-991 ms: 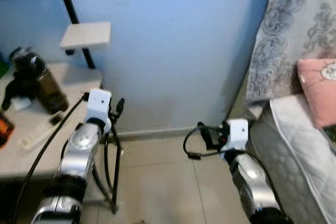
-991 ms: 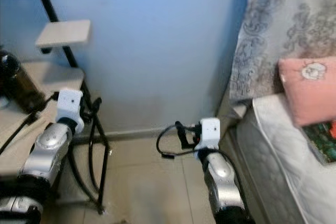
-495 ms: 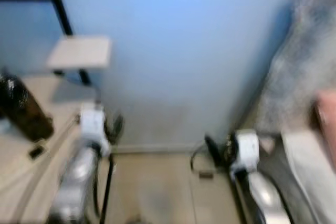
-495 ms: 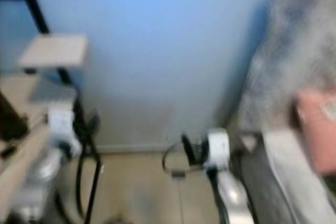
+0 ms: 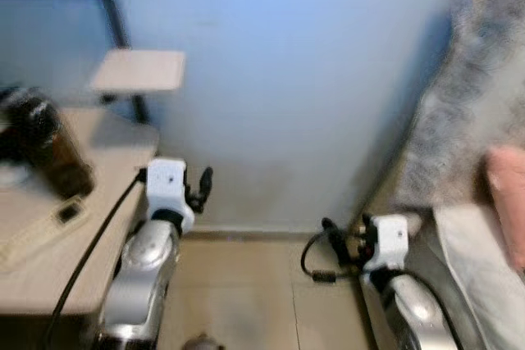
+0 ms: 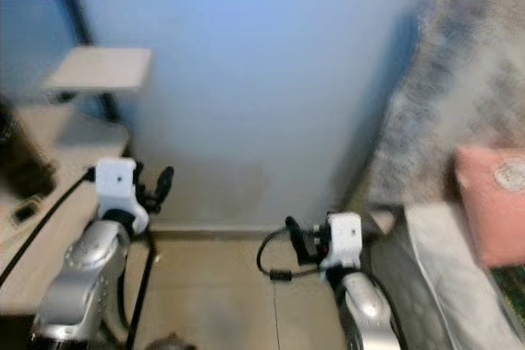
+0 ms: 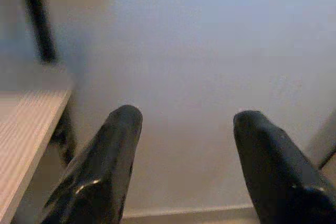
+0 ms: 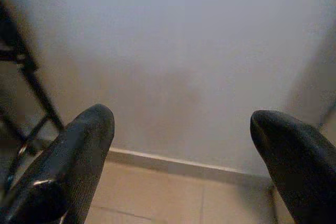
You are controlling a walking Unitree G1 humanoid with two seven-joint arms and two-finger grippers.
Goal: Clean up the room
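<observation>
Both arms are silver and rounded, with a glossy metal sheen and dark joints lower down. Each wrist carries a white boxy block marked with small dark dots. A black cable loops off each wrist block. The left gripper [image 7: 185, 153] and the right gripper [image 8: 181, 158] each have two thick, glossy black fingers with rounded tips, set wide apart

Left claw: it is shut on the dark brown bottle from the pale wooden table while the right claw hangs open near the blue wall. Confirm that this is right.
Not right. The left claw is open and holds nothing, as the left wrist view shows; the dark brown bottle stands on the pale wooden table, apart from it. The rest stands: the right claw is open, facing the blue wall.
</observation>
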